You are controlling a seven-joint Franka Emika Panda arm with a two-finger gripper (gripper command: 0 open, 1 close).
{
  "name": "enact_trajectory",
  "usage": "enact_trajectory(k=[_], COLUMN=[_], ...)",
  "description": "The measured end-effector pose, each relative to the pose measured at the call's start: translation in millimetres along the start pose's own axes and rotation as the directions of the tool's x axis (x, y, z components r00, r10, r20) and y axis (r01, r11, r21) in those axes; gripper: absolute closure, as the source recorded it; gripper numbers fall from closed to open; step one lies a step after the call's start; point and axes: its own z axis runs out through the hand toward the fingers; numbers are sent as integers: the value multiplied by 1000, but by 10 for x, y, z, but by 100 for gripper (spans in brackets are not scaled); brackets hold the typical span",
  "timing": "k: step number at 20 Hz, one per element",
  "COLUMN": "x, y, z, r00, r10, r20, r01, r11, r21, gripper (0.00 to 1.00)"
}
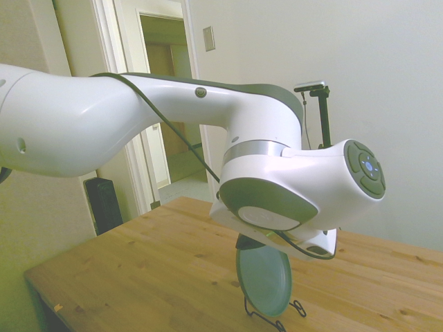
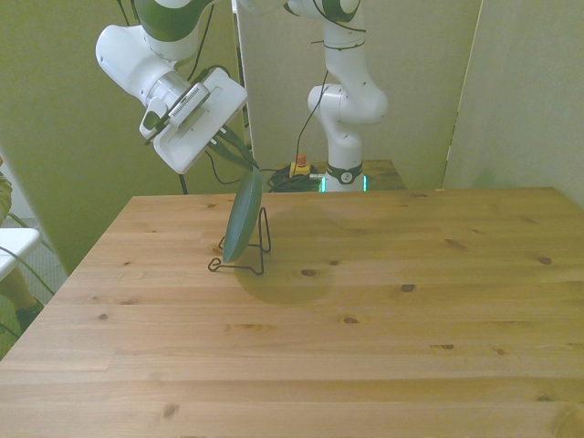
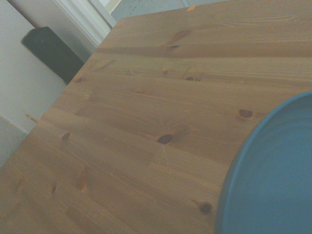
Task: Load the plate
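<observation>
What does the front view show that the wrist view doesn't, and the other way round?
Only the front view shows the tool at the plate's top edge, the black wire stand under the plate, and the plate standing on edge, tilted, with its lower edge at the stand. Only the wrist view shows the plate's face up close and a dark box on the floor beyond the table corner. Both show the teal plate and the wooden table.

You have a wooden table (image 2: 383,310) of knotty pine planks. Only a thin black wire rack (image 2: 256,253) sits directly on it, toward the front view's left and far side, and the teal plate (image 2: 243,217) stands on edge in that rack
</observation>
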Motion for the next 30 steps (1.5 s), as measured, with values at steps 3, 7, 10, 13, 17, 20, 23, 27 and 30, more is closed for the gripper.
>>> enact_trajectory(k=[3,7,10,13,17,20,23,27,30], x=[0,-3,-4,-4,-14,-4,-7,-70,-104], y=[35,45,61,94,124,128,136,159,161], z=[25,31,37,59,102,120,139,193,226], r00=[1000,1000,1000,1000,1000,1000,1000,999,998], r10=[-1,-5,-7,-5,-6,-9,-18,-40,-45], r20=[-6,-5,-4,-8,-4,-6,-14,-34,-39], r01=[1,5,6,5,5,9,18,39,43], r11=[1000,1000,1000,1000,1000,1000,1000,999,998], r21=[-4,-6,-11,-16,-15,-20,-25,-37,-43], gripper=[100,100,100,100,100,100,100,100,0])
